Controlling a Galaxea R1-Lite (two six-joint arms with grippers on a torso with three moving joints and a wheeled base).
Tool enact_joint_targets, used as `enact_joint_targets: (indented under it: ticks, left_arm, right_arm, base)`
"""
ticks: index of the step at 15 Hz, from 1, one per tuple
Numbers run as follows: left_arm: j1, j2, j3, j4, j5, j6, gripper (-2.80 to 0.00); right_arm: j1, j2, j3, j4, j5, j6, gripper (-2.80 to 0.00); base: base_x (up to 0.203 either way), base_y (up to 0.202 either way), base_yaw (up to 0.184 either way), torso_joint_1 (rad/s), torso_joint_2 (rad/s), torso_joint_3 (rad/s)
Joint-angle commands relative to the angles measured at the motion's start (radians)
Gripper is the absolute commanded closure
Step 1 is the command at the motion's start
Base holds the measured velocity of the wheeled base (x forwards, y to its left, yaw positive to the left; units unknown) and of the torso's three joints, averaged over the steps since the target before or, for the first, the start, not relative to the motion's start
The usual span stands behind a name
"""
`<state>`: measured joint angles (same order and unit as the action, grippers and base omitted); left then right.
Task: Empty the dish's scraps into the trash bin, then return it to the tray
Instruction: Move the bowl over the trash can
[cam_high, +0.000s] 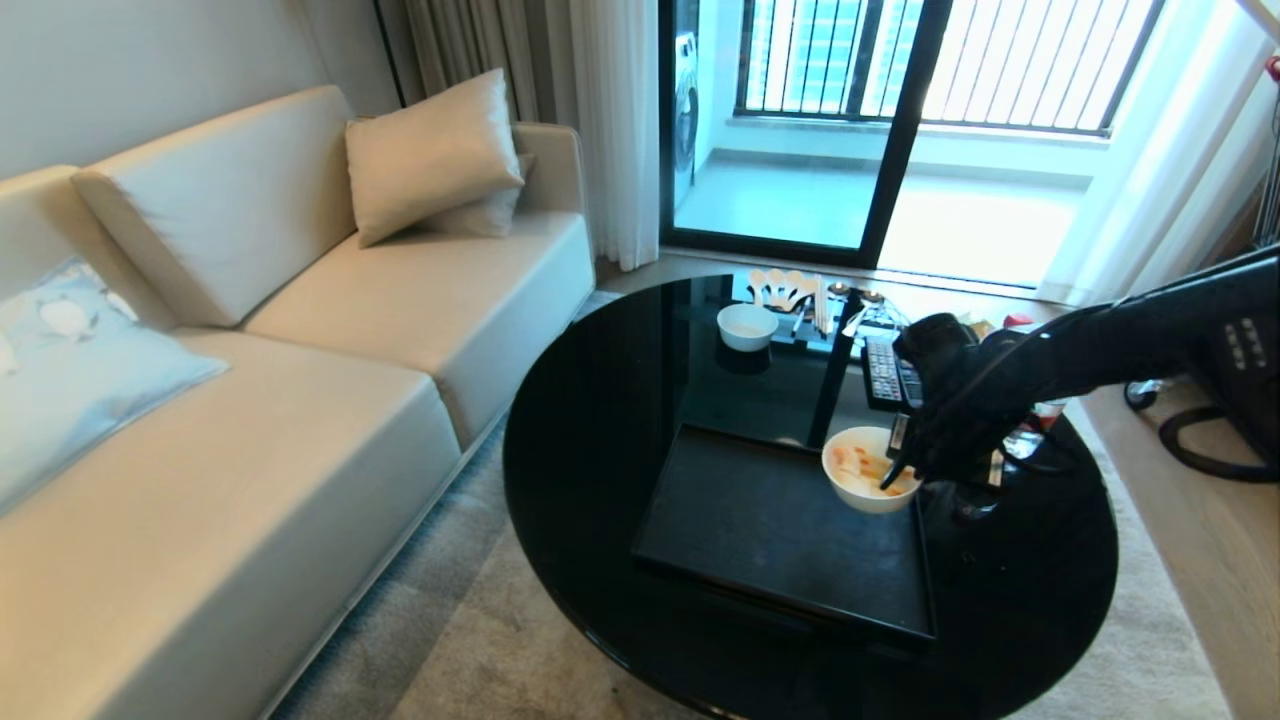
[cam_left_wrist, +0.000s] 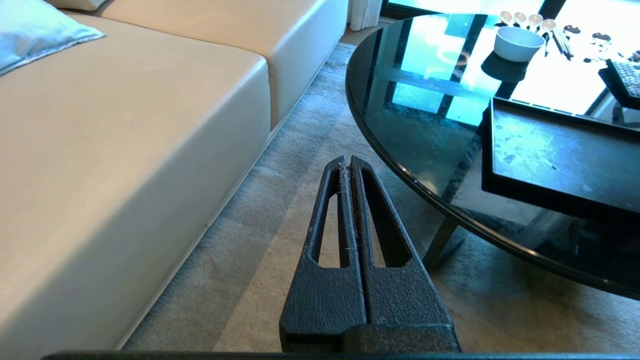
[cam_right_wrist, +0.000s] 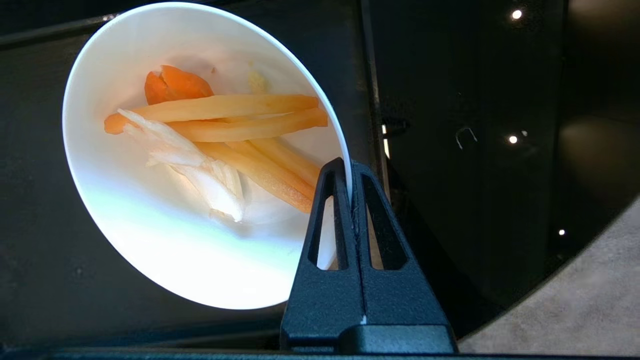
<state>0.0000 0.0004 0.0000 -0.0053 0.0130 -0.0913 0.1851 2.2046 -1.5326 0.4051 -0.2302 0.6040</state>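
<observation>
Dish (cam_right_wrist: 165, 240), carrying scraps (cam_right_wrist: 235, 145): held up over tray's (cam_high: 760, 530) right rim; right gripper (cam_right_wrist: 351, 172) pinching its near rim shut, likely carrying it toward an unseen trash bin; left gripper (cam_left_wrist: 349, 165) idling closed over carpet

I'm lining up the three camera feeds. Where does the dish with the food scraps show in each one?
Head view: the dish sits right of centre, over the black tray's far right corner, its rim pinched by the right gripper.
Left wrist view: not in it; only the other white bowl shows.
Right wrist view: the dish fills the left half, scraps inside.
Shared landmark: the tray, in all three views.
</observation>
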Motion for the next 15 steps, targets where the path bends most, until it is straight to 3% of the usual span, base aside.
enact_joint_targets:
  ticks: [1,15]
  left_arm:
    - [0.0,0.0,0.0,-0.001,0.001,-0.001,0.0]
    - [0.0,0.0,0.0,-0.001,0.001,-0.001,0.0]
  right_arm:
    - [-0.001,-0.118,0.07,0.0,-0.001,0.003,0.0]
    - [-0.018,-0.784,0.769,-0.105,0.059,0.013,0.0]
  base:
    - [0.0,0.0,0.0,0.0,0.0,0.0]
    - [0.0,0.0,0.0,0.0,0.0,0.0]
